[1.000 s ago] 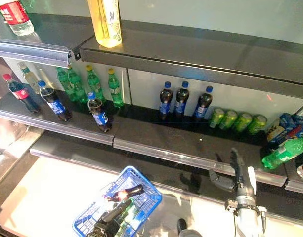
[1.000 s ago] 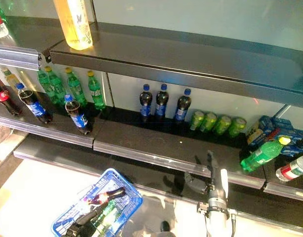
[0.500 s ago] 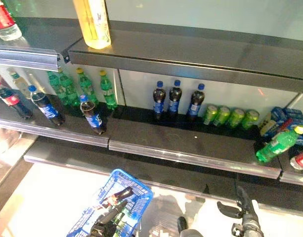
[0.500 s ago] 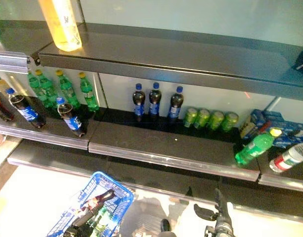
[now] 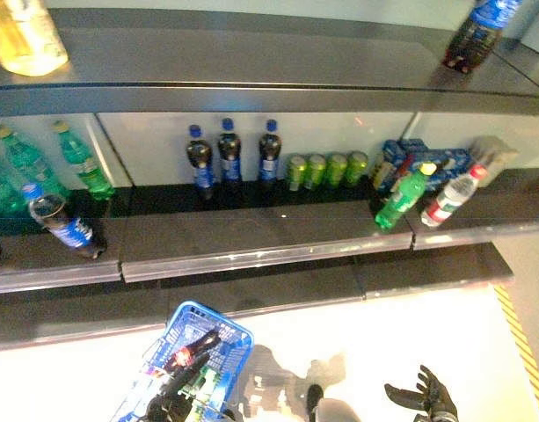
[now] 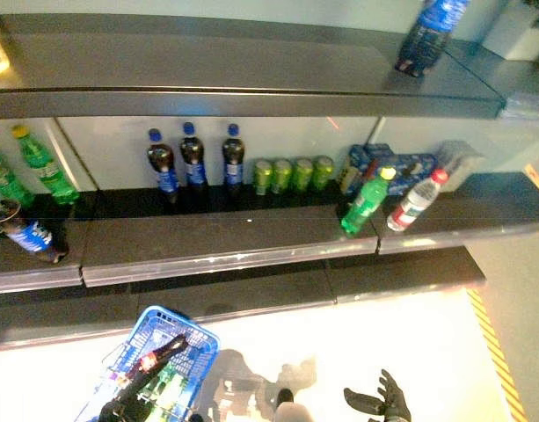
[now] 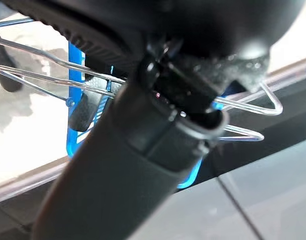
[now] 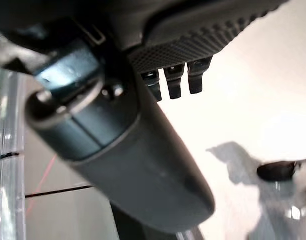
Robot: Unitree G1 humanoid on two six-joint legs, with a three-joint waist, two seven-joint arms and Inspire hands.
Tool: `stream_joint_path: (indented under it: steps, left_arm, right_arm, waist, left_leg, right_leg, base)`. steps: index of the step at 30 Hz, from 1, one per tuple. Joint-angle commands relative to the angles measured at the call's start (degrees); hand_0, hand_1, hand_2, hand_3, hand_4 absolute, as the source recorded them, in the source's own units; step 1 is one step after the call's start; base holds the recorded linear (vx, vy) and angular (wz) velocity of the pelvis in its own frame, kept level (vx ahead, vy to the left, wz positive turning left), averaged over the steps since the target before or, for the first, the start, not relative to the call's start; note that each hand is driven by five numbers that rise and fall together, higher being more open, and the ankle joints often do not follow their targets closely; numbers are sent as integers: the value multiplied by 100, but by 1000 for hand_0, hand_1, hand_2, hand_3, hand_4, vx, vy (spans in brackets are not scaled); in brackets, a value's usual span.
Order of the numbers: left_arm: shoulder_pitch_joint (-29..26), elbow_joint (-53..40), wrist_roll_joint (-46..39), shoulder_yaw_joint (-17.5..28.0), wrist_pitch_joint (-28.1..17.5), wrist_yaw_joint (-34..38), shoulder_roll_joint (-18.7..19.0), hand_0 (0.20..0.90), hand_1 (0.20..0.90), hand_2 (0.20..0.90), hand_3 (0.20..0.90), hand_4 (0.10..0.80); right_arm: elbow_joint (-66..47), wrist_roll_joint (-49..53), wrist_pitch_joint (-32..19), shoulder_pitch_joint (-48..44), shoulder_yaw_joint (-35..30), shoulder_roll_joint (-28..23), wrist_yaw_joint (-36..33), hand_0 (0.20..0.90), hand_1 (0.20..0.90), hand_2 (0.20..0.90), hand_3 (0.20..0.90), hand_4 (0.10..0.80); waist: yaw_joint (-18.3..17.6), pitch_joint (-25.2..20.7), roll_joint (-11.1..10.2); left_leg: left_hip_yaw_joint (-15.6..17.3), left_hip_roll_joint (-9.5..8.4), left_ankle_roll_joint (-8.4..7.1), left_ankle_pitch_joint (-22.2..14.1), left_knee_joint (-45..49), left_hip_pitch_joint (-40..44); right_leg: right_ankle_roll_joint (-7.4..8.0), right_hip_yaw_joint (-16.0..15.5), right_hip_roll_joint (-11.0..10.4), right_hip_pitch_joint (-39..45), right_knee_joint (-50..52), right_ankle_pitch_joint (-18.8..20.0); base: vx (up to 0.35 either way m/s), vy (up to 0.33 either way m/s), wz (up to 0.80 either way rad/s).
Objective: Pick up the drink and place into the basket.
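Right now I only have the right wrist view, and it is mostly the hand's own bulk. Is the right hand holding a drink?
Observer: No. The right hand is open and empty, low over the pale floor in front of the shelves.
Operator: Where is the basket?
Observer: The blue basket is on the robot's left, and the left hand grips its wire handle.
Operator: Is anything in it?
Observer: Yes. A dark bottle lies inside, with other drinks under it.
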Motion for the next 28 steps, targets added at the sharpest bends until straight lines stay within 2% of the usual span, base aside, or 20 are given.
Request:
stream_joint_path:
  steps: [1,5,10,19,28]
  left_arm:
    - [-344,-447,262,-138,-346,-750,299,300,300,300,200,100]
    - [-292,-390,422,-193,-340,-871,252,300,300,300,200,100]
    - [-237,-398,494,-233,-313,-931,189,300,300,300,200,100]
    - [-195,-219,572,-192,-315,-1033,238,300,300,300,200,100]
    - [-179,-188,555,-179,-386,-1051,237,300,300,300,200,100]
  right_arm:
    - [128,475,-92,-273,-38,-214,11,900,900,900,900,800]
    - [137,419,-39,-195,-57,-165,1,900,900,900,900,800]
    - [63,389,7,-145,-43,-179,-65,900,900,900,900,800]
    - [104,297,-107,-87,-51,-187,79,900,900,900,900,800]
    - [152,233,-134,-63,-44,-143,117,900,900,900,900,800]
  waist:
    - [91,-460,280]
    - [41,-499,328]
    - [42,-523,361]
    - [13,-583,370]
    - [19,-603,317]
  left_leg:
    - [-215,-315,198,-44,69,-575]
    - [-150,-230,112,48,-4,-563]
    - [-216,-271,97,39,-8,-528]
    - [-286,-359,124,-34,-8,-460]
    - [-248,-354,130,-65,-8,-428]
  right_leg:
    - [212,-127,29,6,469,-492]
    - [108,-182,152,158,391,-582]
    - [58,-284,163,303,272,-610]
    - [95,-289,144,340,267,-620]
    - [123,-274,149,350,261,-613]
  base:
    - [-54,-183,-24]
    - [-36,-79,8]
    - [-23,4,9]
    - [17,30,3]
    - [4,-1,0]
